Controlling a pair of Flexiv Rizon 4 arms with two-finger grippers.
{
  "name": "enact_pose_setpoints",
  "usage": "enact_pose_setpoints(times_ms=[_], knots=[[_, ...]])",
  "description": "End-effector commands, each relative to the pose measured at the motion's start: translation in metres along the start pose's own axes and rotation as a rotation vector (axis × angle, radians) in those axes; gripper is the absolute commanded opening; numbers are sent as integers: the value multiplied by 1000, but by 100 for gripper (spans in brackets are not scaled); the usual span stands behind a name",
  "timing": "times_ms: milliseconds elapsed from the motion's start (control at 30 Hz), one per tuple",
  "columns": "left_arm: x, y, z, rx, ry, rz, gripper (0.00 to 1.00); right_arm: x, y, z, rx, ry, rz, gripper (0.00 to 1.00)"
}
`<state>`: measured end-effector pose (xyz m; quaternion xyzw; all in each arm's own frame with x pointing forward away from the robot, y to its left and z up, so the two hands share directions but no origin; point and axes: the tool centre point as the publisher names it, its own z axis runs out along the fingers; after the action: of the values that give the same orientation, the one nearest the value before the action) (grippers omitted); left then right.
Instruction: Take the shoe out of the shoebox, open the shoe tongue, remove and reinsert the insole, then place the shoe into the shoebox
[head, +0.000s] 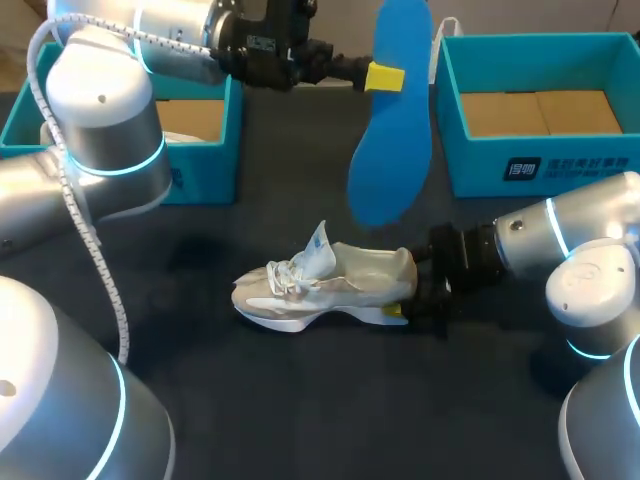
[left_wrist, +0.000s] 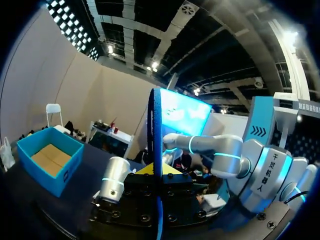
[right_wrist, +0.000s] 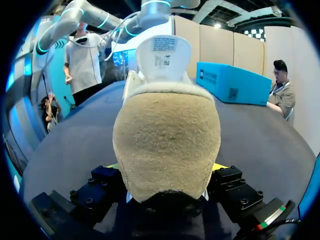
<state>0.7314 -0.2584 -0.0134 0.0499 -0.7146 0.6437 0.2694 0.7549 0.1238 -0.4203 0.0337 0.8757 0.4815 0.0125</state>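
Left gripper (head: 385, 77) was pinching the blue insole (head: 393, 130) partway down from its upper end, holding it in the air well above the worktop (head: 200, 400). The broader end hung down toward the sneaker (head: 325, 285), prob. the toe end. Sneaker lay on its sole on the worktop btwn the left shoebox (head: 215, 165) & right shoebox (head: 480, 170), toe toward the left arm. Right gripper (head: 400, 305) was clamped on its heel, w/ a yellow tip showing each side of the heel in the right wrist view. Tongue (head: 320, 243) stood up, so the mouth looked open.

Step in hand, as I judged it: insole was out, reinsert came next. To do it well:
- Heel clamp needed to be firm so the sneaker couldn't slide or tip.
- Hanging end should go to the opening & feed in toe-first at a shallow angle, under the tongue, not straight down.
- Insole looked thin & floppy & would prob. buckle if pushed from that high grip, so regrip lower or push in short strokes.
- Main risk was the edge catching the collar or laces (head: 285, 275) & folding inside.
- Worth seating the heel end flat last, before any move to a shoebox
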Motion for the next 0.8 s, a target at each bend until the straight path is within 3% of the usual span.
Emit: enact_pose_setpoints(times_ms=[33,233,800], knots=[[25,0,4,23,-21,-48,0,0,-1,4,4,-1,0,0],[52,-8,4,62,-20,-164,0,0,-1,4,4,-1,0,0],[87,-1,8,111,0,-263,0,0,-1,4,4,-1,0,0]])
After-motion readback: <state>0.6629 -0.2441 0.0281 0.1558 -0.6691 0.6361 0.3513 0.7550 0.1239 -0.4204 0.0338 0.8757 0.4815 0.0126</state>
